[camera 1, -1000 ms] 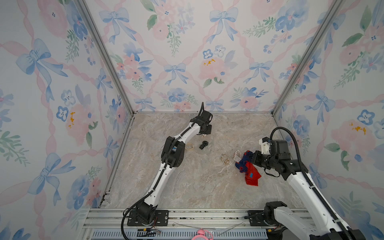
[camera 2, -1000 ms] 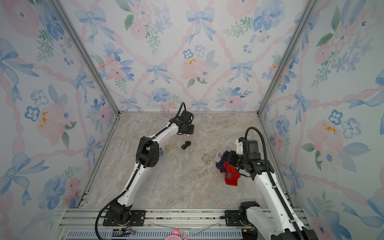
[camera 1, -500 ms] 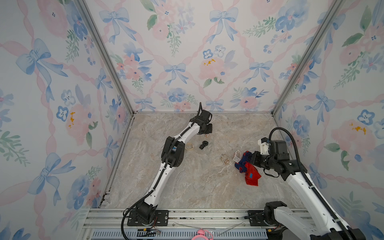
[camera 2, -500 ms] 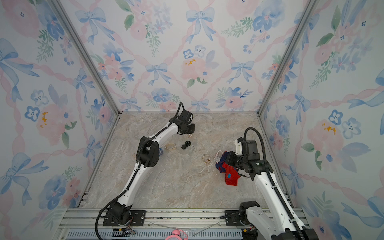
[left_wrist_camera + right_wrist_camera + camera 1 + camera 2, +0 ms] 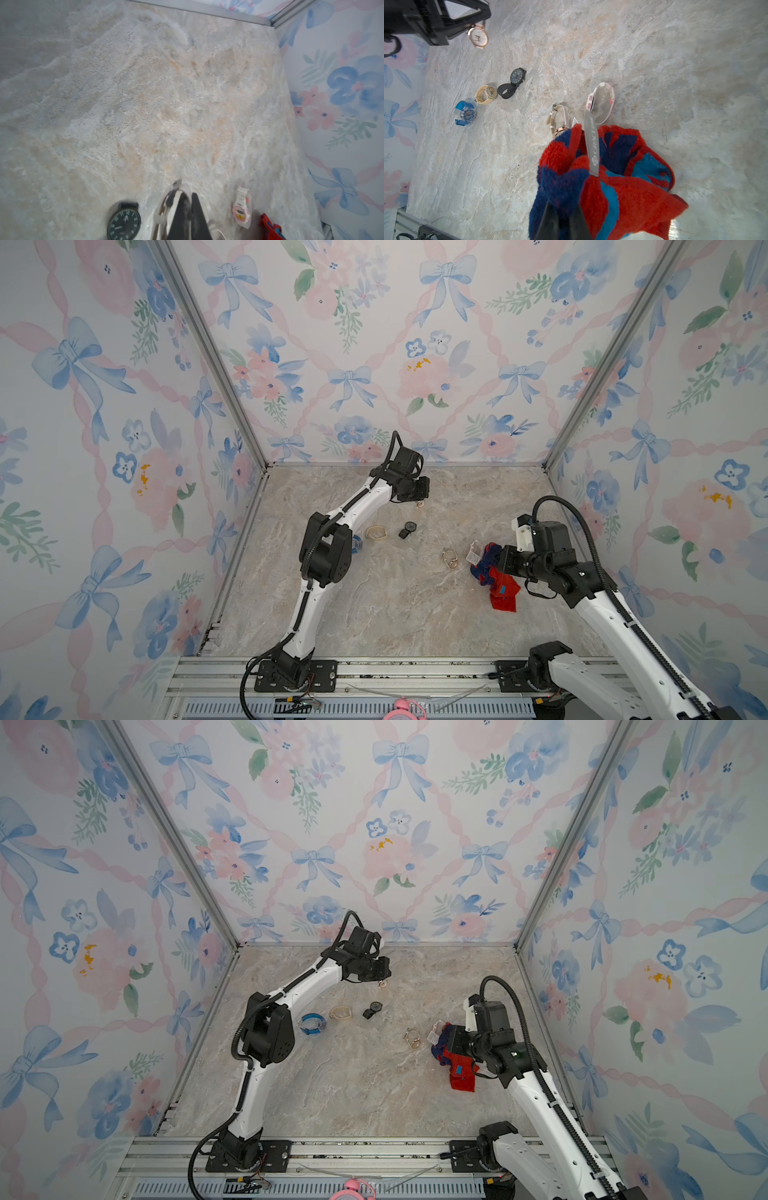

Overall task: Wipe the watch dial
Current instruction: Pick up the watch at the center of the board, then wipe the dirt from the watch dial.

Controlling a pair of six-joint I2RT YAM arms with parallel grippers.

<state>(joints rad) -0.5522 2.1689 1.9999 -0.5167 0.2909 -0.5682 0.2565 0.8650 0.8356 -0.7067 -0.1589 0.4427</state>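
In both top views, taking the back wall as twelve o'clock, the left pincer reaches to about twelve on the marble tabletop. It is closed on a rose-gold watch that sits just beneath it. The right pincer is near four o'clock, clamped on a red and blue cloth. A black watch and a beige watch lie between the arms, untouched. The left wrist view shows the dark fingers pressed together against a pale strap, with the face of that watch out of sight. The right wrist view shows the cloth bunched around the right pincer. Well apart from it, the white dial faces this camera under the left pincer, and it has cleared the tabletop. The step in hand looks like picking up the watch, with wiping not yet begun. Next, the arms would need to meet, dial turned towards the cloth, so the cloth can rub the glass without tugging the strap loose. Compared with a second ago, the right arm stands in much the same place, but the left has risen and its jaws have drawn shut.
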